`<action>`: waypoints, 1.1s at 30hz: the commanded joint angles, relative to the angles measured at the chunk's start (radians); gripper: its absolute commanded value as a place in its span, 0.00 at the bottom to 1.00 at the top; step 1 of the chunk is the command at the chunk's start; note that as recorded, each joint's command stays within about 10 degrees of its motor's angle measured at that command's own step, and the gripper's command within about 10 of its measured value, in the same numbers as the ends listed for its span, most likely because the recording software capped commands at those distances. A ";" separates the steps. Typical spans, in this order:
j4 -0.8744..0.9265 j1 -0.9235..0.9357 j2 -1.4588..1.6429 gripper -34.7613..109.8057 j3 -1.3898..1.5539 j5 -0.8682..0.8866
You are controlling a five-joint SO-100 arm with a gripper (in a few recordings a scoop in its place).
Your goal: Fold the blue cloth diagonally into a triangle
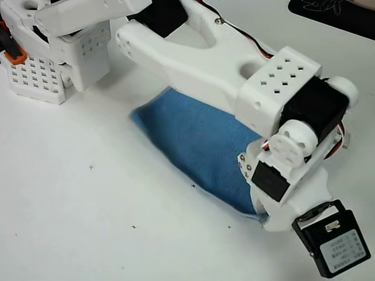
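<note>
The blue cloth was seen part-covered by the arm; the fingers' state could not be told. Corners were best aligned before release.

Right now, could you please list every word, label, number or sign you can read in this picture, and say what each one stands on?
Nothing can be read.
White label on the black camera module at the arm's wrist: several lines of print, too small and blurred.
Black mat at the top right edge: faint pale marking, illegible.
</note>
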 commanded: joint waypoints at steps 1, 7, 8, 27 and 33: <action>0.018 -0.002 0.049 0.24 -0.040 0.020; 0.014 -0.012 0.054 0.24 0.026 0.038; 0.012 -0.015 0.054 0.24 0.021 0.038; 0.063 -0.048 0.191 0.24 0.057 0.051; 0.064 -0.064 0.199 0.24 0.138 0.061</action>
